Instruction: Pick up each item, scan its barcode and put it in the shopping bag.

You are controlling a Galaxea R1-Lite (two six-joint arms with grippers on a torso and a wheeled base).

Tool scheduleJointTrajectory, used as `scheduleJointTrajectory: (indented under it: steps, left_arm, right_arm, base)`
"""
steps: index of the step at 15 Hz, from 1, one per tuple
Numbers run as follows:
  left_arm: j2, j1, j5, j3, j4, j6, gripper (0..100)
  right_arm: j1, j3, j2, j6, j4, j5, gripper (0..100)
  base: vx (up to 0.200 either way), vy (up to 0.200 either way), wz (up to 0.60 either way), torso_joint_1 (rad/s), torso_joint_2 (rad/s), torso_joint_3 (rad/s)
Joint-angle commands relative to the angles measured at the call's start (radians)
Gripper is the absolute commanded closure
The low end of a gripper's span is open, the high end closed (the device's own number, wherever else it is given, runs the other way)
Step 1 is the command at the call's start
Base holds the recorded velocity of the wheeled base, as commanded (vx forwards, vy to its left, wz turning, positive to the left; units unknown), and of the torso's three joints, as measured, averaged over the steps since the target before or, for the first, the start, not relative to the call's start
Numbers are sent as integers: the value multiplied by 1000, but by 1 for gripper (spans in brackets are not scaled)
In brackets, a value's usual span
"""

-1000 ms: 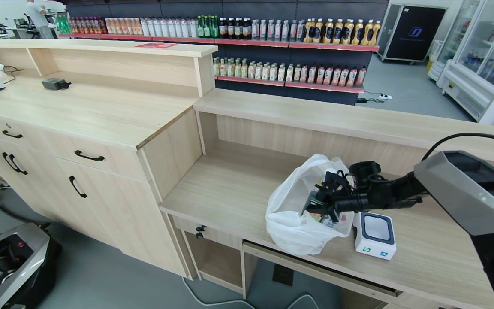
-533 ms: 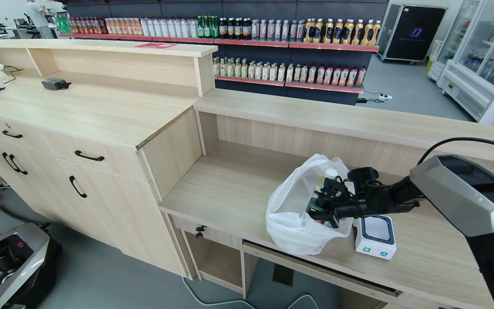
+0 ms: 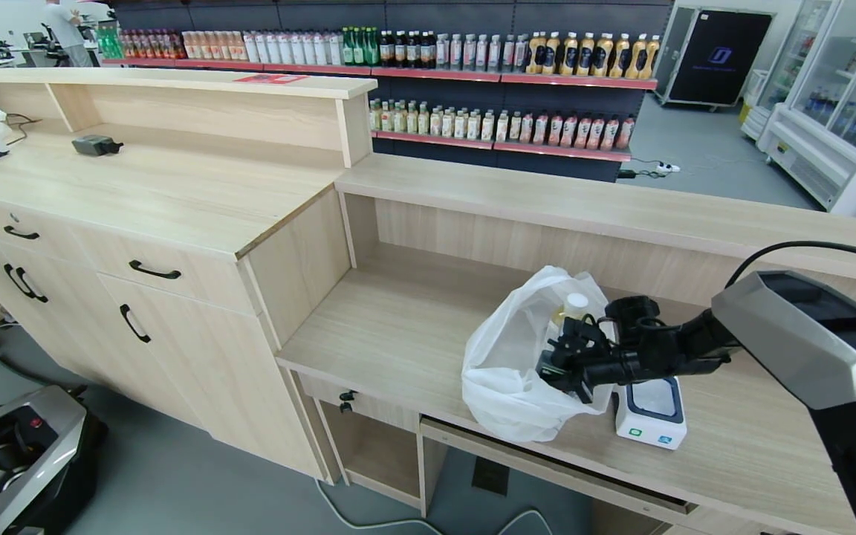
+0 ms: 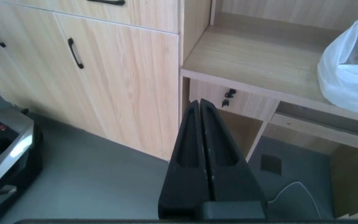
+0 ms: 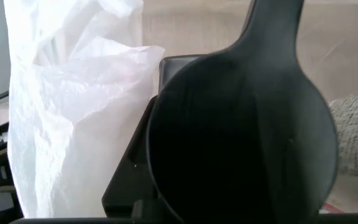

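**Right claw lowering into the bag, bottle leaning inside**

Compared with a second ago, the right gripper [image 3: 556,369] has slid a touch toward the right of the head view and dropped slightly. That has uncovered a pale yellowish plastic bottle with a white cap [image 3: 574,303] that was hidden behind it. Bag and scanner haven't budged.

Where things are now: the bottle leans inside the thin white plastic shopping bag [image 3: 506,371], middle-right of the frame. Its long axis is tilted to the right and the cap pokes out at the bag's mouth. The claw sits at that same mouth, just below the bottle in the picture. They're close, but I can't say if they touch.

The claw is partly open, though it's just a dark clump from the head camera. The white boxy barcode scanner with a dark window [image 3: 649,407] is just right of the bag on the light wood counter [image 3: 398,327].

The left gripper [image 4: 202,143] is pinched closed on nothing, down by the cabinet fronts and well apart from the bag.

My guess is the drop-off is still going on. The way out is toward the right of the frame, away from the bottle, so it doesn't get tipped. The right arm is the near one by far.
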Motion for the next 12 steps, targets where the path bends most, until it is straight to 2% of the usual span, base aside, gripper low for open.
scheduleJointTrajectory:
  steps: [1,2,12]
  left_arm:
    - [0,0,0,0,0,0,100]
    - [0,0,0,0,0,0,100]
    - [0,0,0,0,0,0,100]
  right_arm:
    - [-8,14,0,-6,1,1,100]
    - [-8,17,0,-6,1,1,0]
    - [-17,42,-135,-15,18,10,0]
  base:
    - [0,0,0,0,0,0]
    - [0,0,0,0,0,0]
    - [0,0,0,0,0,0]
